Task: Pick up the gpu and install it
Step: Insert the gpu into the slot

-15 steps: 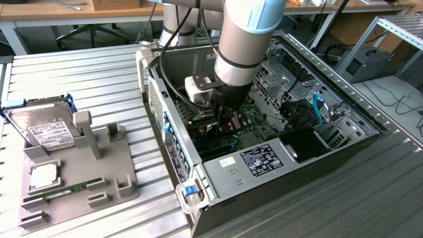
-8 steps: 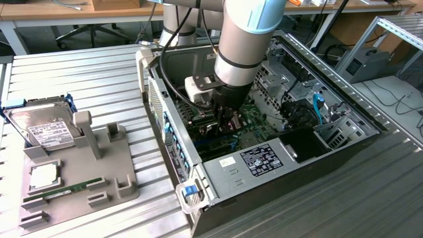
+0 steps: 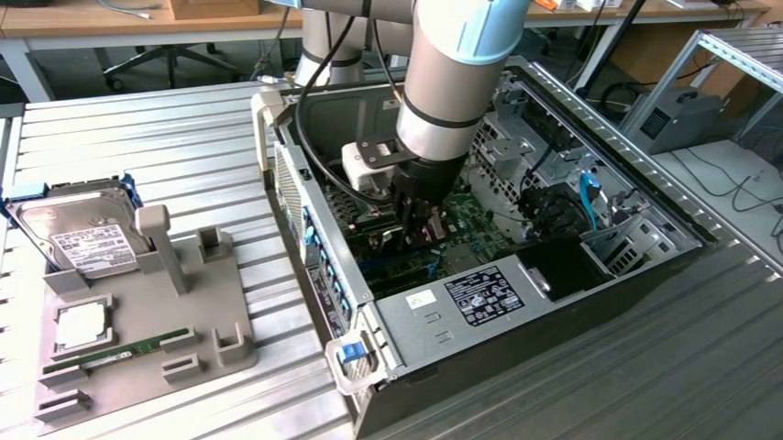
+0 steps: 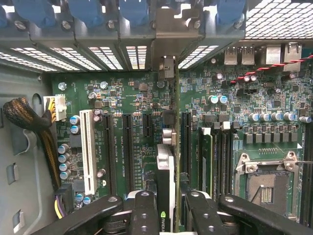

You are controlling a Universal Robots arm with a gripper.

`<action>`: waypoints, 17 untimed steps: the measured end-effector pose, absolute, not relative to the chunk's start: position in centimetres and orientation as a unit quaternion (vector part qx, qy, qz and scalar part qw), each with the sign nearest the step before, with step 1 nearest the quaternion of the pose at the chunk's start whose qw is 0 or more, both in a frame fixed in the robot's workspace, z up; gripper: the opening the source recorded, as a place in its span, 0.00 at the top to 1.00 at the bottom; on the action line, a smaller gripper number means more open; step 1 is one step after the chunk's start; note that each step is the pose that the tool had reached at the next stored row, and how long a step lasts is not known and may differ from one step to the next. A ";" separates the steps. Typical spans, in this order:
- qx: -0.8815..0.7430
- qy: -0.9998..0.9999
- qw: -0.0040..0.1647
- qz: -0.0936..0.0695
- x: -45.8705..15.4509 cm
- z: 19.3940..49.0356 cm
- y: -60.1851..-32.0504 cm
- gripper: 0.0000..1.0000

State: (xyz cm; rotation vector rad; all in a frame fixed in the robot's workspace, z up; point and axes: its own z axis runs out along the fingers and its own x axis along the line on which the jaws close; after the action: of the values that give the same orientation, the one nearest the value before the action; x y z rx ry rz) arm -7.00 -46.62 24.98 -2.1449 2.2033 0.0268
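While my grey arm [image 3: 446, 82] with its pale blue caps leans down from above, my fingers [image 3: 416, 229] sit deep inside the open black metal computer case [image 3: 551, 367], just over the green motherboard [image 3: 471, 215]. The case lies on the ribbed grey metal bench [image 3: 159, 137]. A silver boxy power supply with a black label [image 3: 490, 293] fills its near corner, beside a blue plastic latch [image 3: 354, 353]. Well apart, toward the exterior view's left, a flat grey plastic tray [image 3: 220, 321] with upright posts carries a silver boxy hard drive [image 3: 76, 240], a square silver-topped processor [image 3: 81, 325] and a narrow green memory stick [image 3: 116, 351].

Seen from my wrist, my fingers are black, jointed and bolted, drawn narrow and clamped on the gpu [image 4: 166, 176], a thin card met edge-on, layered white and black, with a small green logo [image 4: 163, 220] by my grip. It stands upright between my two fingers, touching both, and runs away from them toward the perforated metal rear wall [image 4: 73, 54], where a grey metal bracket [image 4: 167, 68] stands in line with it. Beneath it the motherboard is glossy green, studded with small silver-topped cylindrical capacitors [image 4: 66, 161]. A white plastic slot [image 4: 88, 147] and long black slots [image 4: 128, 147] lie to one side of the card, the square silver processor socket [image 4: 266, 183] to the other. Whether its lower edge sits in a slot I cannot tell.
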 end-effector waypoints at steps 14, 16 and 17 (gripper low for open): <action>-0.698 0.715 0.033 0.009 -7.0 25.0 -46.6 0.73; -0.698 0.715 0.033 0.009 -7.0 25.0 -46.6 0.73; -0.698 0.715 0.033 0.009 -7.0 25.0 -46.6 0.73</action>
State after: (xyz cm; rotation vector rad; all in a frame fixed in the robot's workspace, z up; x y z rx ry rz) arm -7.00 -46.62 24.99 -2.1491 2.1993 0.0270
